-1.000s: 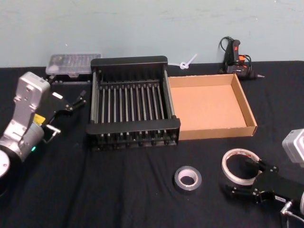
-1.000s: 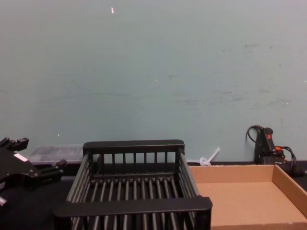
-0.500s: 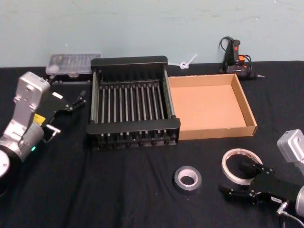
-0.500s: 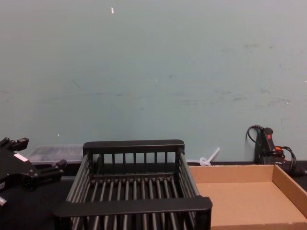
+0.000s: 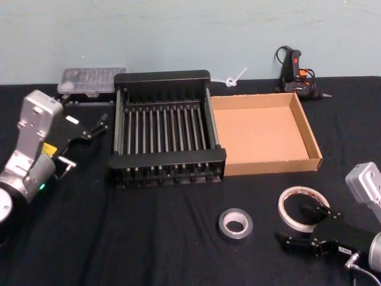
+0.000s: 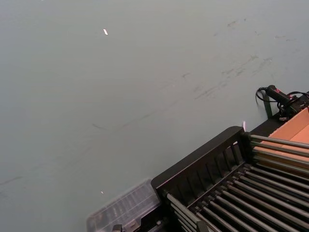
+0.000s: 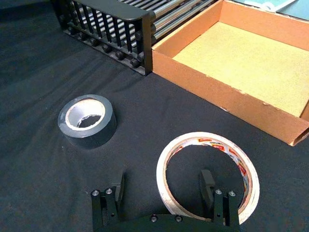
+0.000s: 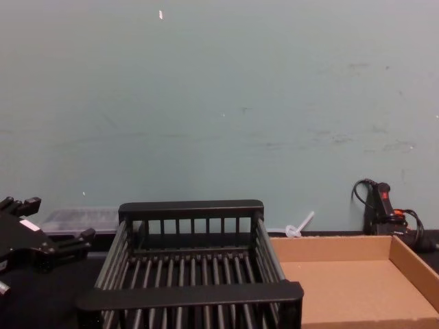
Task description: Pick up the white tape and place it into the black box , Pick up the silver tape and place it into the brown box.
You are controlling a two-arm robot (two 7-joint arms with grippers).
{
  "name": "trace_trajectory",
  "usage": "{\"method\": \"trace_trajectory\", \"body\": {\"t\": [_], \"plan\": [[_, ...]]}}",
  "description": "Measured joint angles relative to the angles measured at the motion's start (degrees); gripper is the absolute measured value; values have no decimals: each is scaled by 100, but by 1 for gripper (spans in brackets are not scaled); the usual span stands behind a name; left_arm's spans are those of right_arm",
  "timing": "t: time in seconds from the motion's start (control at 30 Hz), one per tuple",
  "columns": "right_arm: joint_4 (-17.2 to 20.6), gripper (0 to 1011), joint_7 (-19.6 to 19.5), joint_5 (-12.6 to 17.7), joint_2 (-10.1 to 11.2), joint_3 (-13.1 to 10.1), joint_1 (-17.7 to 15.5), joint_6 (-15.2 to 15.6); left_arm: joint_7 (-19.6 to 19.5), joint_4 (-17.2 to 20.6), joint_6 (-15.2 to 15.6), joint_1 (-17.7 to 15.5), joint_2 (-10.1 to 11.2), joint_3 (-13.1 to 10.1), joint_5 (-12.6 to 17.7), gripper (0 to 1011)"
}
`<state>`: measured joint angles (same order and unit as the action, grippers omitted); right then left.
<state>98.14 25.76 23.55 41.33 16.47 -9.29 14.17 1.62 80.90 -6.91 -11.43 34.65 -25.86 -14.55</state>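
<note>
Right tool point(image 7: 164, 191) (jaws spread) straddles glossy ring-shaped white tape point(image 7: 207, 169).

Matt black cloth tabletop point(image 5: 149, 238), matt black plastic slatted crate point(image 5: 166, 161) with smooth bars, rough tan cardboard tray point(image 7: 241, 63), dull grey-silver tape roll point(image 7: 88, 121) with slight sheen, off-white tape roll point(image 7: 207, 174) with printed paper core.

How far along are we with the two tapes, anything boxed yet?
Nothing is boxed: the black box and the brown box hold no tape. In hand: the right gripper is open at the white tape on the cloth, one finger inside the ring, one outside. Left: lift it into the black box, then move the silver tape to the brown box. The left gripper is parked beside the black box.
</note>
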Motion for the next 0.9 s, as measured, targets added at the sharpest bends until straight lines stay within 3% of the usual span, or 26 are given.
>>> {"method": "trace_trajectory", "body": {"t": [0.9], "plan": [[-19,1003,-22,-4,-9,1,6,-19,0,0,0,0,0,0,0,1001]]}}
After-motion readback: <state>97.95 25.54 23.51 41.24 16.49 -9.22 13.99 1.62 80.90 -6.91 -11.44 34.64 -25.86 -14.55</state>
